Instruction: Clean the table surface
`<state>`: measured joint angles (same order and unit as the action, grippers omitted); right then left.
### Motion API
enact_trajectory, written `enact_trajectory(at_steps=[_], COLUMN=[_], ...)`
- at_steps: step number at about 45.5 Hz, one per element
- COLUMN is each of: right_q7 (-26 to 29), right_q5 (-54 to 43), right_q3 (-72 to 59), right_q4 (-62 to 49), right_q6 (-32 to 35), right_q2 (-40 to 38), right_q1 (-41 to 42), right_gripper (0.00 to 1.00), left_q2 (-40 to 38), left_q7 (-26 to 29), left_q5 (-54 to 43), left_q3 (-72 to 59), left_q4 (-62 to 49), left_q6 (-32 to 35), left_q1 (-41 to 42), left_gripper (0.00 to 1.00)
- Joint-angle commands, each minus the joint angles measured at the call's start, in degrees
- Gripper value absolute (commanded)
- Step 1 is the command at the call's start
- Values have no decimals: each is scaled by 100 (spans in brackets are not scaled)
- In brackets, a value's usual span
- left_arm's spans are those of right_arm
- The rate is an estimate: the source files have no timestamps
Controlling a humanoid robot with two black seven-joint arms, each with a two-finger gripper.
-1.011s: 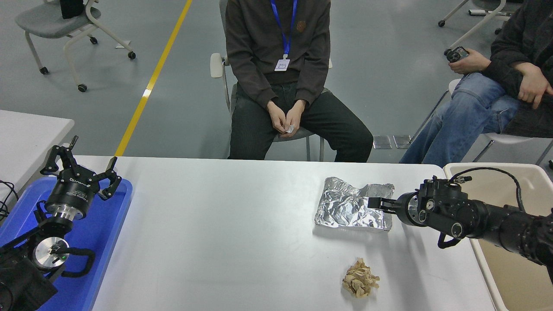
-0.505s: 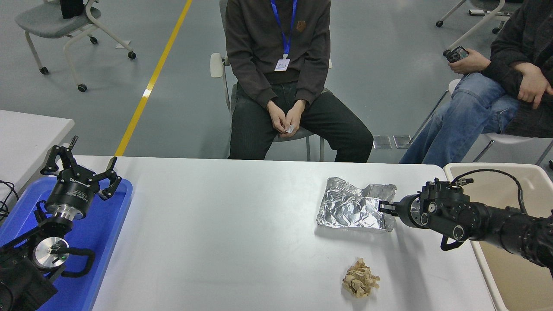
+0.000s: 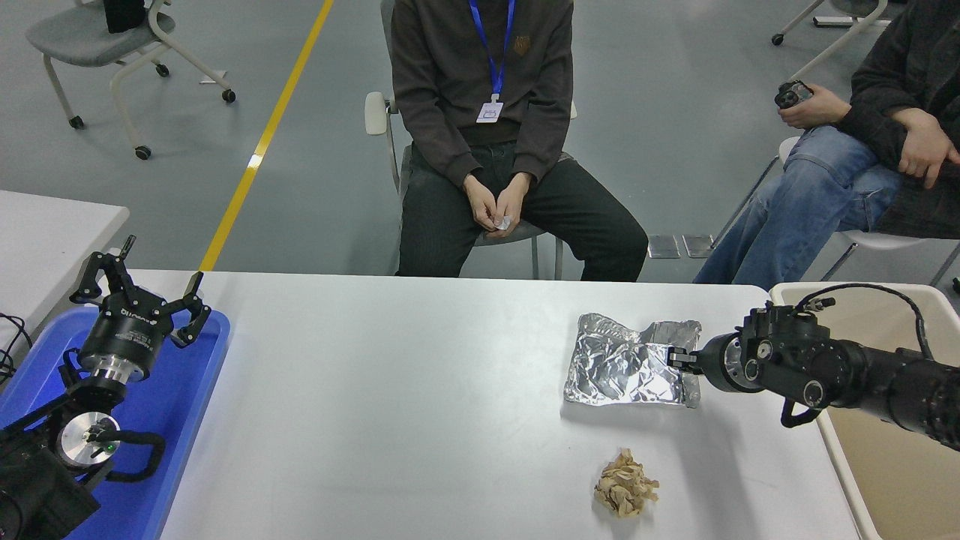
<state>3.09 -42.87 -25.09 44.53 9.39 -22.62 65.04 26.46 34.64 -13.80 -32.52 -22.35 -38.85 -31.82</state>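
A: What is lying on the table surface (image 3: 420, 405)?
B: One crumpled foil bag (image 3: 626, 364), one brown paper wad (image 3: 625, 484) nearer than it.
A: Grippers?
B: Two: the right gripper (image 3: 679, 358) is pinching the bag's right edge; the left gripper (image 3: 139, 289) is hanging spread wide over one blue tray (image 3: 187, 397).

The worktop (image 3: 420, 390), a plain light grey-white slab with rounded far corners, fills the lower middle of the frame. A crumpled silver foil bag (image 3: 626, 364) lies on it at the right of centre. A wad of crumpled tan paper (image 3: 625, 484) sits below the bag, near the bottom edge. A blue tray (image 3: 184, 390) rests at its left end.
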Motion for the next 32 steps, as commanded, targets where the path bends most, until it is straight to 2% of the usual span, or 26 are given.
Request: enact_trajectory(at_steps=[1,15,32], right_q7=[34,34,43], right_q5=[6,-3,-82], right_q3=[-31,-58,-75], right_q4=[1179,1997,3377], right_q6=[89,484,581], right_q2=[-857,-1982,-3318], right_q1=[773,1590,2373], right_gripper=[0,0,0], left_q2=[0,0,0], left_q7=[-1,-1,-1], left_q5=[0,0,0], left_q3=[0,0,0], left_q4=[3,3,3], left_q6=[0,0,0], left_q1=[0,0,0], left_gripper=[100,100,100])
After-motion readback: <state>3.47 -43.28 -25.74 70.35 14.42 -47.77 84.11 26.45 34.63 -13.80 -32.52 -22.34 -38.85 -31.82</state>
